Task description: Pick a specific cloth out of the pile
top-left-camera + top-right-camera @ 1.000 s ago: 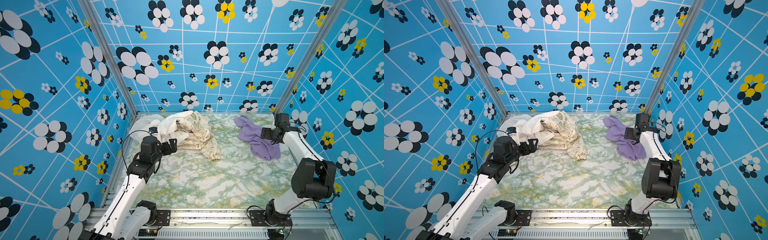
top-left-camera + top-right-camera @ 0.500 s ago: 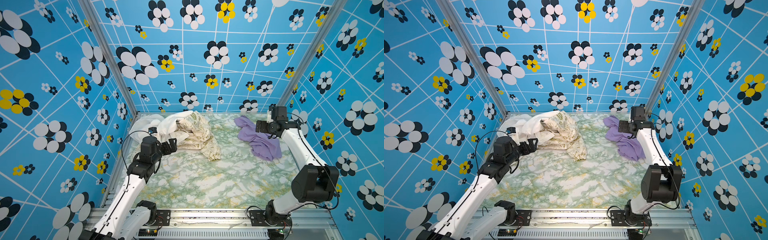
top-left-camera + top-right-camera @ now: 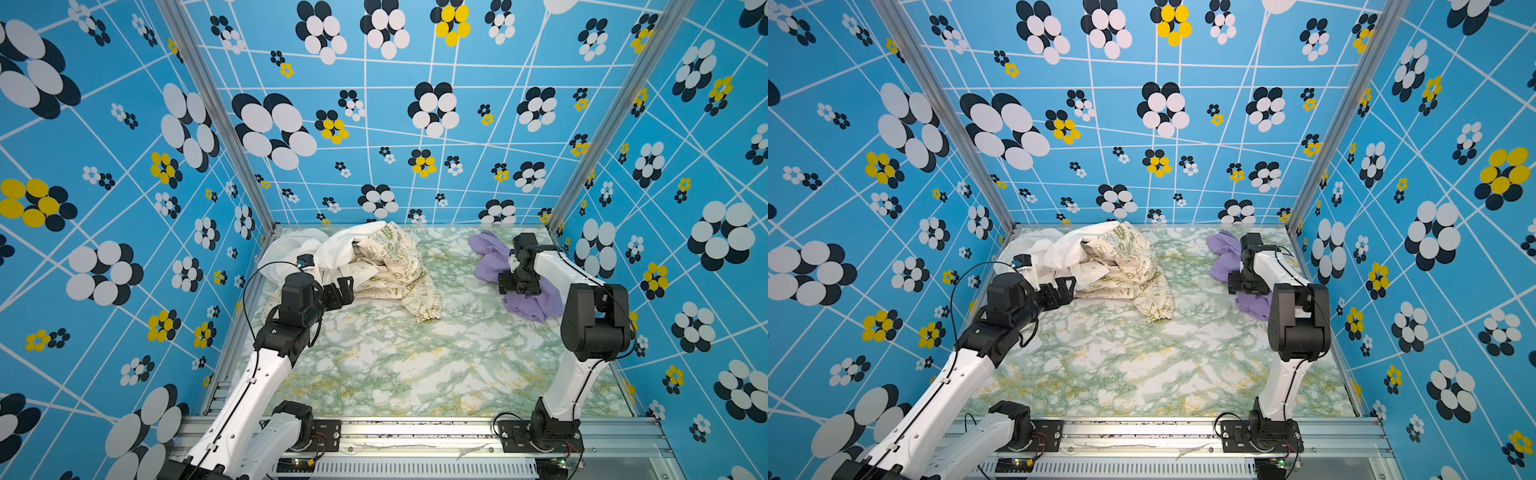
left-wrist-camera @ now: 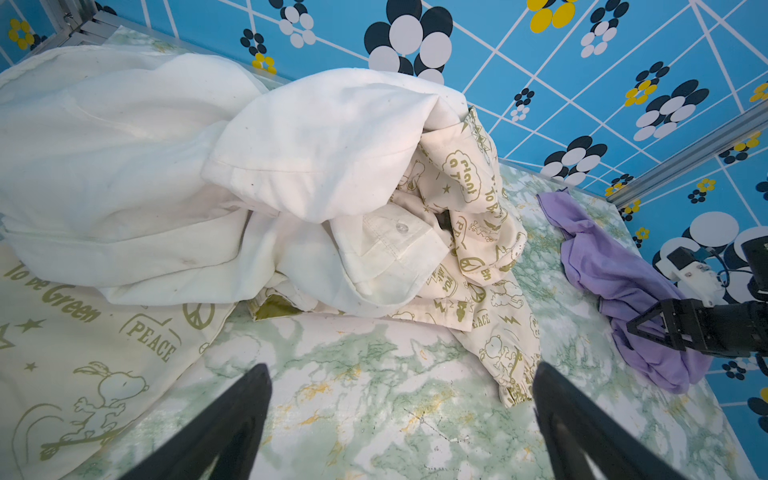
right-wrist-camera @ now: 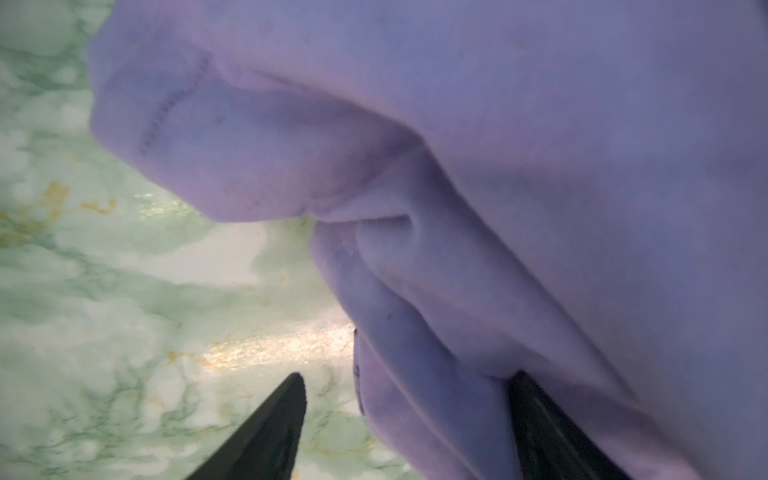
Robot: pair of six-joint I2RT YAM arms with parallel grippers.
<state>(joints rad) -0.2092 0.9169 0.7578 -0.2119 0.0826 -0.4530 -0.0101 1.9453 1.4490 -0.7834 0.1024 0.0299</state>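
The lavender cloth [image 3: 490,262] [image 3: 1223,257] [image 4: 615,274] lies crumpled at the back right of the table, apart from the pile. My right gripper [image 3: 515,286] [image 3: 1246,284] [image 5: 407,376] is down on it, open, its jaws on either side of a fold of the cloth [image 5: 540,166]. One finger touches the fabric; bare table shows beside the other. The pile [image 3: 374,262] [image 3: 1100,257] of white and cream printed fabric [image 4: 291,166] fills the back left. My left gripper [image 3: 343,289] [image 3: 1065,286] [image 4: 401,368] stands open and empty just in front of it.
An olive-green bit [image 4: 274,309] peeks from under the pile. Blue flowered walls [image 3: 415,124] close in the back and both sides. The green marbled table [image 3: 415,365] ends at a metal rail [image 3: 415,428] in front.
My right gripper has come forward from the far end of the lavender cloth and dropped onto its middle, jaws narrowing around a fold. The left arm has not moved.
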